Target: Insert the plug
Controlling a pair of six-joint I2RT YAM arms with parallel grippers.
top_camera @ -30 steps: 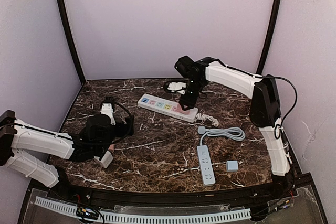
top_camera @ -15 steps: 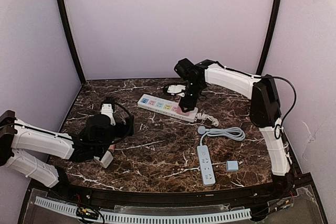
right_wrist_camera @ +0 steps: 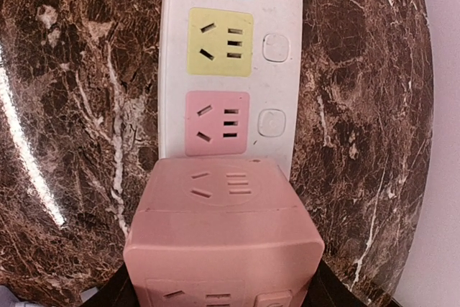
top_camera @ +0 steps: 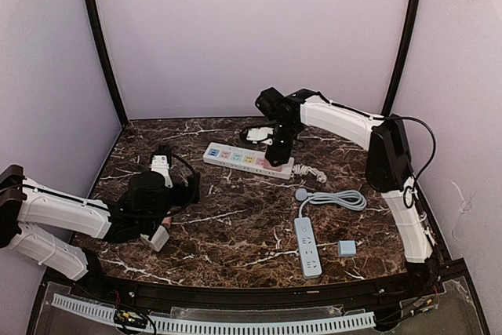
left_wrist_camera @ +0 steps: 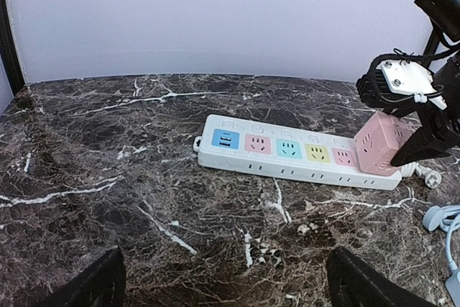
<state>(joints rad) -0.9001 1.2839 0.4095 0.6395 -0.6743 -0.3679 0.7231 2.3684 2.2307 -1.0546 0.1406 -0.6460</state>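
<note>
Claws: right claw [top_camera: 276,154] clamps pink cube plug [right_wrist_camera: 223,235], tilted on end of power strip [left_wrist_camera: 287,165]; left claw [left_wrist_camera: 226,289] spread wide, empty.

left hand [left_wrist_camera: 224,278] wide open, above the table | right hand [top_camera: 276,156] clamped, arm outstretched

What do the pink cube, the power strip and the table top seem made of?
Pink cube: probably matte moulded plastic; even colour, rounded edges.
Power strip: probably white plastic, smooth, faint sheen.
Table top: polished dark marble or imitation; white veins, light glare.
</note>
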